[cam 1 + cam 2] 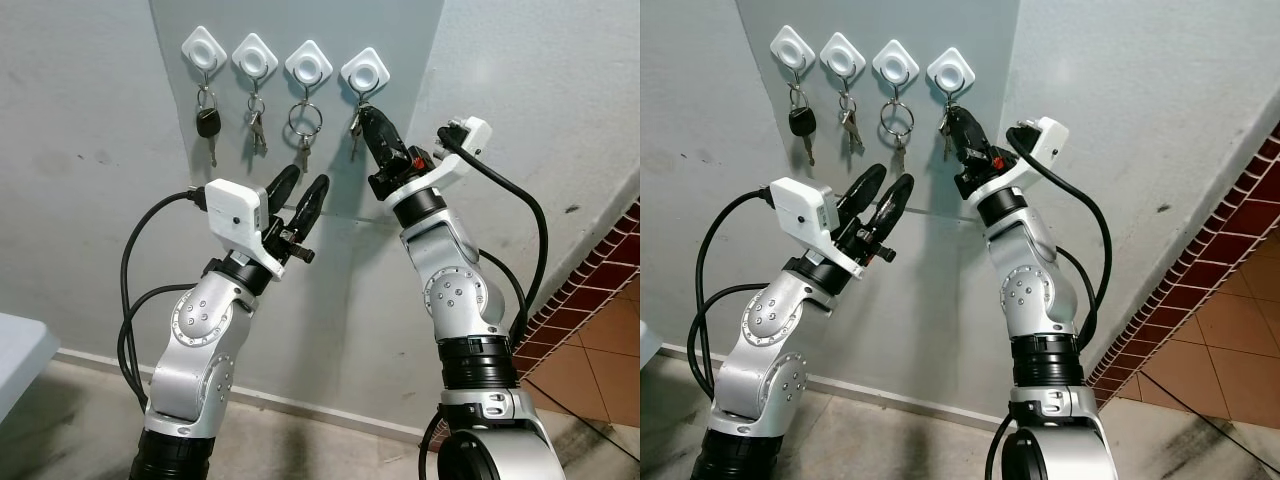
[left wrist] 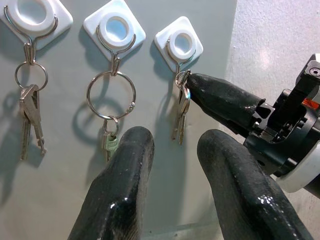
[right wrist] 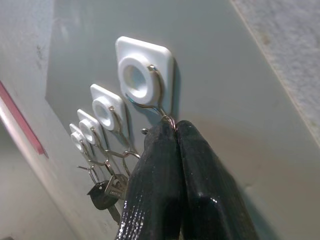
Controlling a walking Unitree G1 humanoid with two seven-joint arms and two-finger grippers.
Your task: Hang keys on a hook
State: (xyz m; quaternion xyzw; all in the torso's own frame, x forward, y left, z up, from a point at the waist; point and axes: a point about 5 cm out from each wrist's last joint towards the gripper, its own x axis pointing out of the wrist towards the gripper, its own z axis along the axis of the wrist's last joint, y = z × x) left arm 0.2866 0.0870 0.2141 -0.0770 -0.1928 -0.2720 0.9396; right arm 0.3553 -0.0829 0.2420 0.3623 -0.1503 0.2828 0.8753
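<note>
Four white diamond-shaped hooks are fixed on a grey panel. The second hook carries two silver keys. The third hook holds a large ring with a green-capped key. At the fourth hook, the right claw pinches the hanging keys. The left claw sits parted in the foreground.

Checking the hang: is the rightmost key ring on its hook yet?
On: the ring hangs from the rightmost hook, right tool shut on it.

Right gripper raised, pinched; left gripper spread.
</note>
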